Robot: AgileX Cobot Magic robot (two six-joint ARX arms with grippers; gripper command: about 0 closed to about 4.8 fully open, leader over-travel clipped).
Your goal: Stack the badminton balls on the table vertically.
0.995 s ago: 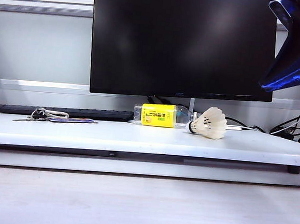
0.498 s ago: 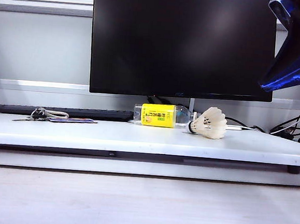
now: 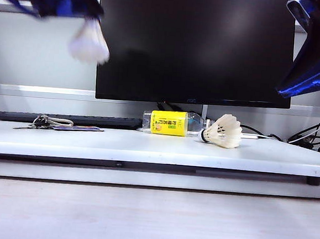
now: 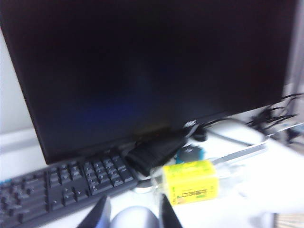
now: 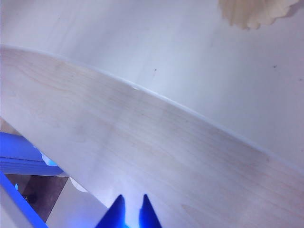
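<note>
We see the left pincer (image 3: 75, 5) high above the counter's (image 3: 146, 149) left end, gripping one shuttlecock (image 3: 89, 42) skirt-down. The second shuttlecock (image 3: 223, 131) lies on its side about midway back on the counter, right of centre. The right pincer (image 5: 129, 209), closed and empty, hovers above the wood surface (image 5: 142, 156) beside the counter.

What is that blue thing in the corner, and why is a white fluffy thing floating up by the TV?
The blue things are two robot arms. One picture looks across the white table; two come from cameras on the arms' wrists. The fluffy thing is a shuttlecock, not floating: the left gripper holds it, high at the left. The right gripper is shut and empty, high on the right. On the table lie another shuttlecock, a yellow-labelled bottle, keys and a keyboard before a black monitor.
</note>
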